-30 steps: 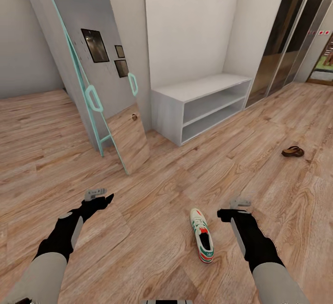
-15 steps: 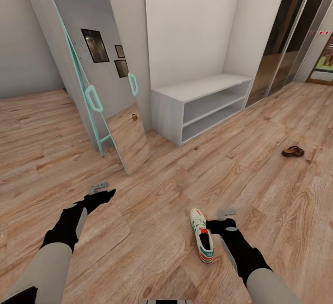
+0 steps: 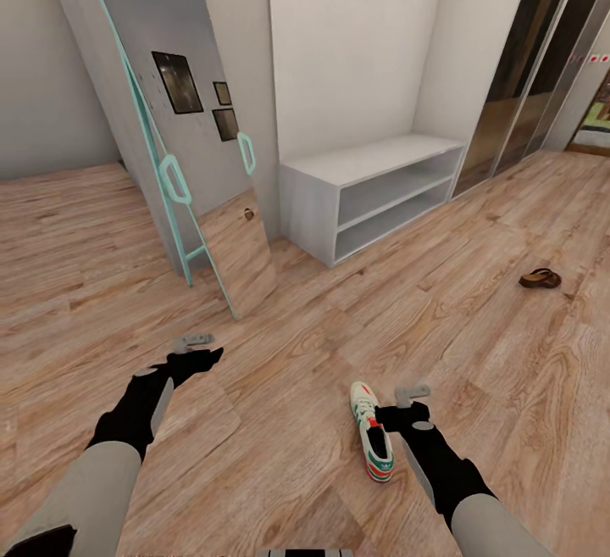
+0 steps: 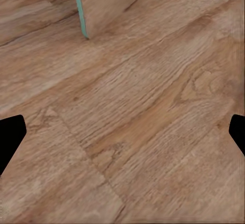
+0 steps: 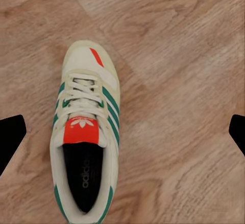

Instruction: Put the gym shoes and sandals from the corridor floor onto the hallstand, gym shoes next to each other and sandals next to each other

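With its jaws spread wide, the right gripper (image 3: 413,391) hangs just beside the gym shoe (image 3: 371,441) lying on the corridor floor (image 3: 280,387), so descending off-centre risks nudging it aside; the left gripper (image 3: 193,342), equally spread, hovers empty.

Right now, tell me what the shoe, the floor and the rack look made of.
Shoe: looks like cream leather or synthetic, matte, with green stripes, fabric laces and an orange tongue patch.
Floor: wood-look planks, visible grain and seams; could be laminate.
Rack: smooth light-grey painted board, flat and matte; material uncertain.
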Available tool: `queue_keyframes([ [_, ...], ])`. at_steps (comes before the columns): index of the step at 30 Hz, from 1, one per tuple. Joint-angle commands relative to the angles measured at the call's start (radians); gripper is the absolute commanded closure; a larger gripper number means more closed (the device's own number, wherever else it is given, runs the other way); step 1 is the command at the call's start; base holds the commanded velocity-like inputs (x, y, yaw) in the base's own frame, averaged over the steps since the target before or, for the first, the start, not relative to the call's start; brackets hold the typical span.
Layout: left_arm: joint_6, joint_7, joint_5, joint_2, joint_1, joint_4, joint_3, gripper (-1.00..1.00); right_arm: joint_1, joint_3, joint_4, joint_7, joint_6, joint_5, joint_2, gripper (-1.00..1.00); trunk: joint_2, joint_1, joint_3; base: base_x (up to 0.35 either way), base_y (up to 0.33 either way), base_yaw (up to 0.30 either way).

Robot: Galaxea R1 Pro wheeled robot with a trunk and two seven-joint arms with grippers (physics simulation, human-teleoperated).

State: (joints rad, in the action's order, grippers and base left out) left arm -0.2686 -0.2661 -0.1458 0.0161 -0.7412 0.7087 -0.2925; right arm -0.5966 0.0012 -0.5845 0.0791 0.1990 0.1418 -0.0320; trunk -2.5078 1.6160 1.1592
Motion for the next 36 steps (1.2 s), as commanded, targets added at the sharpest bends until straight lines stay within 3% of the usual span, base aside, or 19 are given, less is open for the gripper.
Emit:
queue_keyframes([
  [1,-0.005,-0.009,-0.011,-0.001,0.000,0.002,0.021,-1.00,0.000,0.000,-0.002,0.002,0.007,0.010,0.000,-1.00,0.000,0.000,0.002,0.000,0.000,0.153],
  [5,-0.006,-0.009,-0.011,-0.002,0.000,0.002,0.070,-1.00,0.000,0.000,-0.001,0.002,0.007,0.009,0.000,-1.00,0.000,0.000,0.006,0.000,0.000,0.177],
  [26,-0.006,-0.009,-0.009,-0.003,-0.001,0.004,0.082,-1.00,0.000,-0.003,0.002,0.002,0.007,0.007,0.000,-1.00,0.000,0.000,0.015,0.000,0.000,0.052],
  [30,-0.006,-0.009,-0.009,-0.004,-0.001,0.030,0.082,-1.00,0.000,-0.005,0.002,0.002,0.007,-0.001,0.000,-1.00,-0.001,0.002,0.036,0.000,0.000,0.000],
  [36,-0.006,-0.009,-0.008,-0.006,-0.001,0.052,0.083,-1.00,0.000,-0.006,0.002,0.003,0.007,-0.053,0.000,-1.00,-0.003,0.004,0.068,0.000,0.000,0.000],
])
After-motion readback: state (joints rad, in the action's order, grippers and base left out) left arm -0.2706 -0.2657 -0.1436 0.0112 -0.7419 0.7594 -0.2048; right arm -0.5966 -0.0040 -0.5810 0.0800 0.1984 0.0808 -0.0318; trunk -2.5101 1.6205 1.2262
